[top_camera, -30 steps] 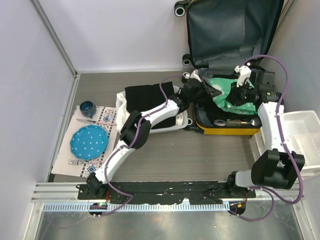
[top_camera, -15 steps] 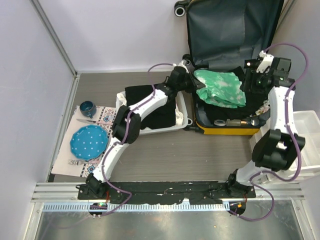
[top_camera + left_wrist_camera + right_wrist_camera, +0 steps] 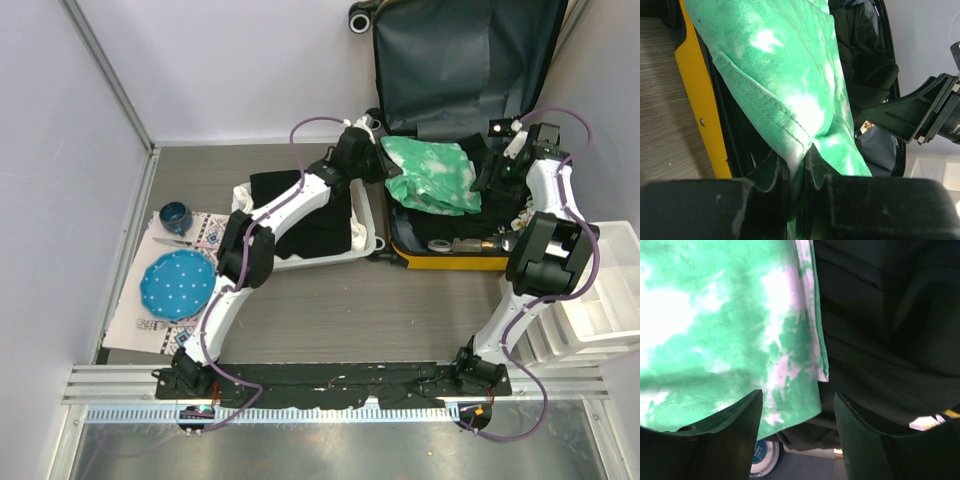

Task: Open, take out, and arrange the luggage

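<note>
The large bright yellow hard-shell suitcase [image 3: 445,262] sits open at 1 o'clock, black clothes [image 3: 300,210] already in the white mesh basket [image 3: 366,240] at its 9 o'clock, while the left gripper [image 3: 799,169] pinches a green tie-dye garment [image 3: 430,175] above it, the right gripper [image 3: 797,400] spread wide and empty, and dark clothing [image 3: 880,330] inside is left to unpack.

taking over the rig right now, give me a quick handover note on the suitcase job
Left gripper: shut on a fold of the green tie-dye garment, held over the open luggage.
Right gripper: open, holding nothing, near the garment's edge and over the dark clothes in the case.
Done: luggage is open with its lid upright at the back wall; black clothing lies in the white basket to the left.
Left: carry the green garment out and set it down, then take out the dark clothes and the small items at the case's front.
</note>
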Robot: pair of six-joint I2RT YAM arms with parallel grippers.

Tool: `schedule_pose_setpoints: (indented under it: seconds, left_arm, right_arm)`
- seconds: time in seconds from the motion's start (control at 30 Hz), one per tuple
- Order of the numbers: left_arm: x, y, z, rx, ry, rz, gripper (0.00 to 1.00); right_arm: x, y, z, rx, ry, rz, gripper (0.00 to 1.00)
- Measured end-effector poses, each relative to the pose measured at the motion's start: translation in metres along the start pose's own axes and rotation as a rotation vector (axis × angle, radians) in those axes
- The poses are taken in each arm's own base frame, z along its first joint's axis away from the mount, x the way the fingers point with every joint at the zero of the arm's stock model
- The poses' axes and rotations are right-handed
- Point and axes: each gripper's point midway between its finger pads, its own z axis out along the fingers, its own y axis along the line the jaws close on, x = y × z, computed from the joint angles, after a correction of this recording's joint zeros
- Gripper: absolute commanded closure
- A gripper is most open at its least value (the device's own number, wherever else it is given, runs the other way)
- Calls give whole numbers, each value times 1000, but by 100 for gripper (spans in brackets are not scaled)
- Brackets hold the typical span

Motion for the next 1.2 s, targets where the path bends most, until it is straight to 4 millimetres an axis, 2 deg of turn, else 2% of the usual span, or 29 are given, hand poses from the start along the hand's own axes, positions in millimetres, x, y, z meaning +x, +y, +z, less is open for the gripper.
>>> schedule_pose_setpoints:
  seconds: [0.33,0.57,0.7,0.9,1.1,1.2]
  left_arm:
    - [-2,9,0,-10,5,19,100]
    - [-4,14,-6,-27,13,44,100]
    - [-14,15,-29,-45,23,42,100]
    - [-40,19,-89,-69,25,47,100]
    - [-43,5,-143,-52,24,119,100]
    - [-39,-3,-164,-32,38,156,100]
  right_arm:
    - [-6,5,22,-41,-10,50,32]
    - [2,8,36,-81,21,84,31]
    - [1,10,36,-84,16,77,31]
    - [4,10,35,-86,23,68,32]
    - [-2,22,25,-125,3,59,32]
    - [-5,30,19,-140,-9,49,32]
